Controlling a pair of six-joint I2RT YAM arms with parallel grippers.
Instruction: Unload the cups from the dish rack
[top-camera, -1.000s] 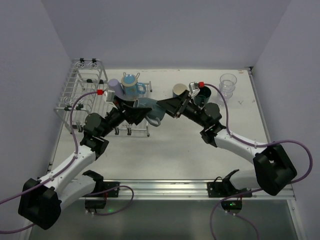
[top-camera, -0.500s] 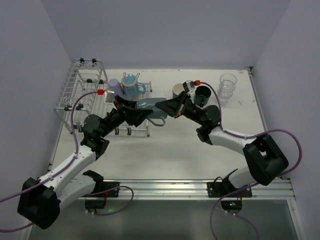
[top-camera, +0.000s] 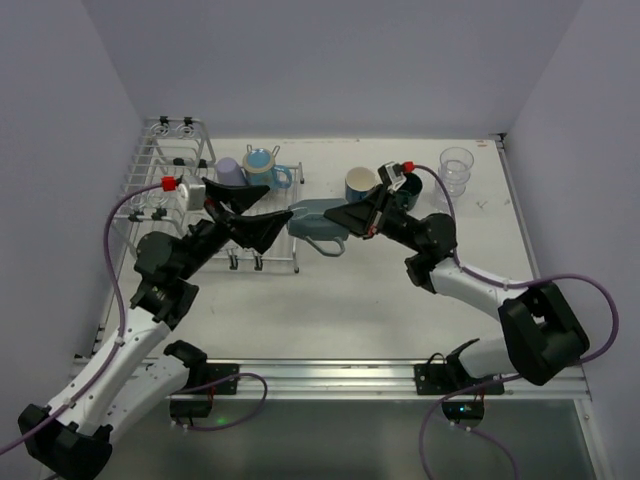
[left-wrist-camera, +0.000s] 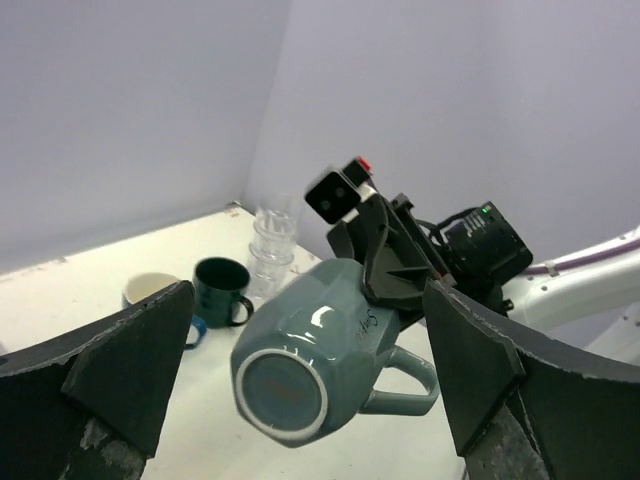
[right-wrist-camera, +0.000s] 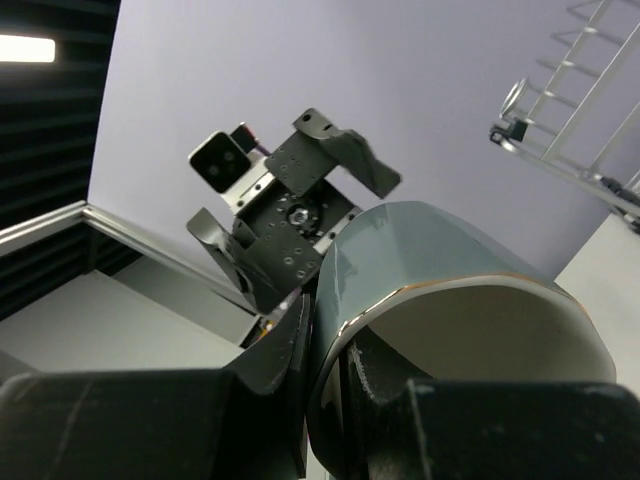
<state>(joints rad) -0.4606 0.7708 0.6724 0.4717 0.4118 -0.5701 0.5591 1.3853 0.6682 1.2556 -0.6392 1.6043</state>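
My right gripper (top-camera: 347, 214) is shut on the rim of a grey-blue mug (top-camera: 315, 222), one finger inside and one outside (right-wrist-camera: 300, 340). It holds the mug on its side above the table, base towards the left arm (left-wrist-camera: 330, 345). My left gripper (top-camera: 276, 204) is open, with its fingers (left-wrist-camera: 130, 370) apart on either side of the mug's base and not touching it. The silver wire dish rack (top-camera: 165, 165) stands at the back left. A lavender cup (top-camera: 229, 172) and a light blue cup (top-camera: 259, 163) are at its flat section.
On the table at the back right stand a blue cup with a cream inside (top-camera: 360, 183), a dark teal mug (top-camera: 408, 196) partly behind my right arm, and stacked clear ribbed glasses (top-camera: 455, 170). Walls close in the left, back and right sides.
My left gripper let go of the grey-blue mug, opened and drew back to the left. My right gripper now holds the mug alone and has carried it slightly right.
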